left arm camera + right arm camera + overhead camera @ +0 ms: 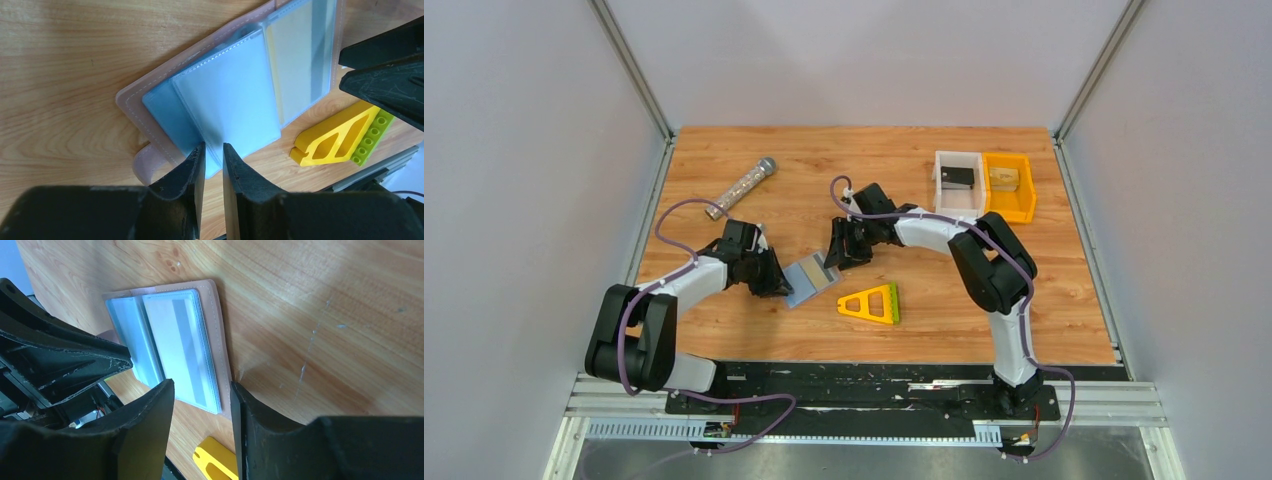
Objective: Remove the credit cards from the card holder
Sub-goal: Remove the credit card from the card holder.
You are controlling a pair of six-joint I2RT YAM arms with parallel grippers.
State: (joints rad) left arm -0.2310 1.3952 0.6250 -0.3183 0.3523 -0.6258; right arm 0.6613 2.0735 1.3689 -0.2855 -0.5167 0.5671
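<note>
Left hand [214, 150] near-closed at the left sleeve edge of holder [230, 95]; cannot tell whether pinching. Right hand [202, 387] released, straddling its right end. Just ahead, card [182, 345] in its sleeve, long axis pointing away from that hand, nearer it than left. Holder open flat on bench [1024, 300], between both.

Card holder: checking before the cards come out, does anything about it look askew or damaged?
No damage shows. The card holder lies open and skewed to the table edge, its clear sleeves fanned unevenly rather than stacked flat.
</note>
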